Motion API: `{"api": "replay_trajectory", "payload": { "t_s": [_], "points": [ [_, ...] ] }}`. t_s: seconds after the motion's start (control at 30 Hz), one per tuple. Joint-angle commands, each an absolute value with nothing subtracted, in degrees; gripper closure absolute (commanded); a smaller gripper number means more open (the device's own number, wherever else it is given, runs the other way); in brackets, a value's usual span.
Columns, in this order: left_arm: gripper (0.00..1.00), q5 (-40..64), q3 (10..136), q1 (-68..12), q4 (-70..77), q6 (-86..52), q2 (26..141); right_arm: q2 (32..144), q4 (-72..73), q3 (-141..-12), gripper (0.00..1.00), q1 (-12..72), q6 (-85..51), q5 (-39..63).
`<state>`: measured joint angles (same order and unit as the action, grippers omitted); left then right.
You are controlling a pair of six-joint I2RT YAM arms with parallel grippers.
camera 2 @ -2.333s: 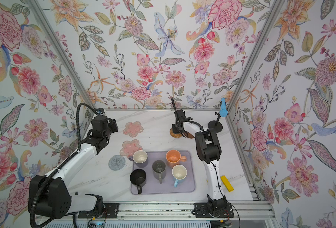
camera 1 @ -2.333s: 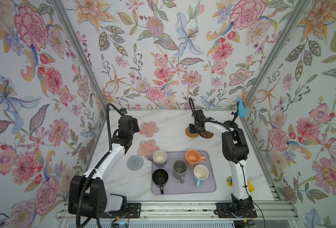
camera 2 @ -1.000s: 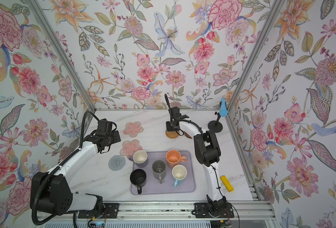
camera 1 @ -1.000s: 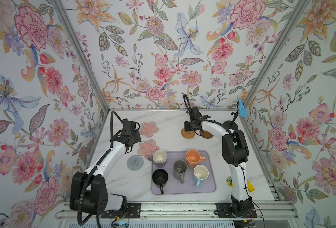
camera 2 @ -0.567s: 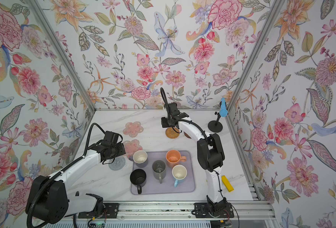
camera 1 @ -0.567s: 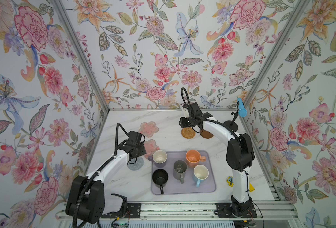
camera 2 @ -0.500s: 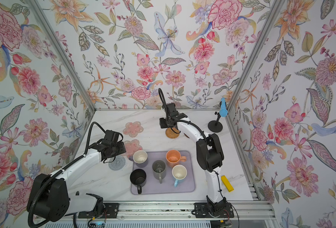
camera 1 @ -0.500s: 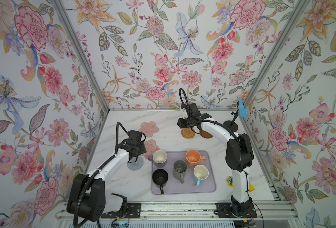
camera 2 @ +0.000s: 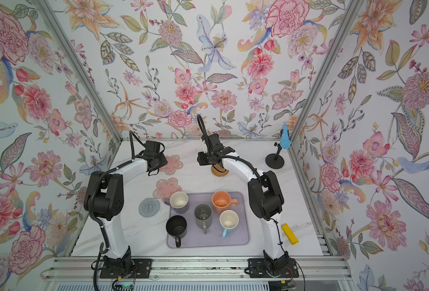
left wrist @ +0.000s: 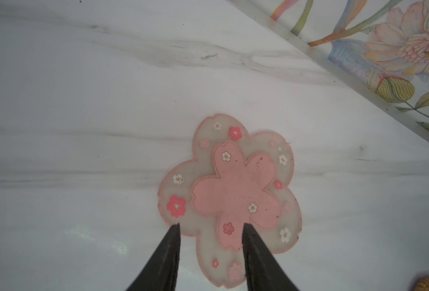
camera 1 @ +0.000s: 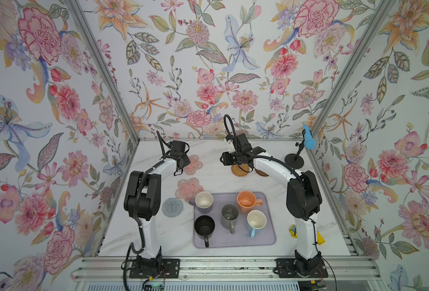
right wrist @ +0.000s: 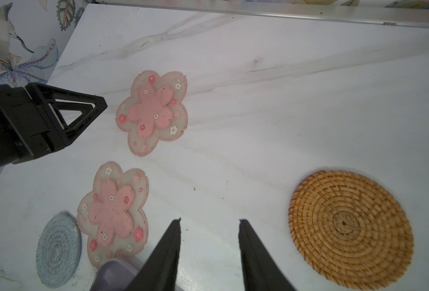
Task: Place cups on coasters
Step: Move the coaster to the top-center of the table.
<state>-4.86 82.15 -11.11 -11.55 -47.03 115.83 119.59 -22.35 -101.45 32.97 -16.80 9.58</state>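
Note:
Five cups stand on the lavender mat (camera 1: 266,239): lavender (camera 1: 203,201), peach-orange (camera 1: 245,201), grey (camera 1: 229,215), black (camera 1: 204,228), light blue (camera 1: 256,221). The coasters lie empty: two pink flowers (camera 1: 195,164) (camera 1: 188,187), a grey-blue knitted round (camera 1: 172,206), a rattan one (camera 1: 240,170), and a dark brown disc (camera 1: 261,173) half hidden by my right arm. My left gripper (left wrist: 211,224) hangs open over the far flower coaster (left wrist: 233,186). My right gripper (right wrist: 209,220) is open over bare marble, left of the rattan coaster (right wrist: 349,229).
A black round stand (camera 1: 294,161) with a blue microphone sits at the back right. A yellow block (camera 2: 289,234) lies at the front right by my right arm's base. Floral walls close in the left, back and right sides.
My left gripper has moved from beside the near flower coaster back to the far one, its jaws narrowing. My right gripper has shifted left, off the rattan coaster.

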Motion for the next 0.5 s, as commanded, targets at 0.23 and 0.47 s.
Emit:
{"api": "replay_trajectory", "payload": {
  "t_s": [0.23, 0.47],
  "points": [
    [0.61, -10.3, 95.5, -7.3, -12.3, -44.3, 127.7, 121.2, -21.0, -100.6, 0.59, 32.9, -18.4, 10.3],
    [0.56, -10.1, 102.8, -6.9, -17.1, -41.3, 132.7, 120.7, -21.0, -98.8, 0.59, 32.1, -18.5, 9.8]
  ]
}}
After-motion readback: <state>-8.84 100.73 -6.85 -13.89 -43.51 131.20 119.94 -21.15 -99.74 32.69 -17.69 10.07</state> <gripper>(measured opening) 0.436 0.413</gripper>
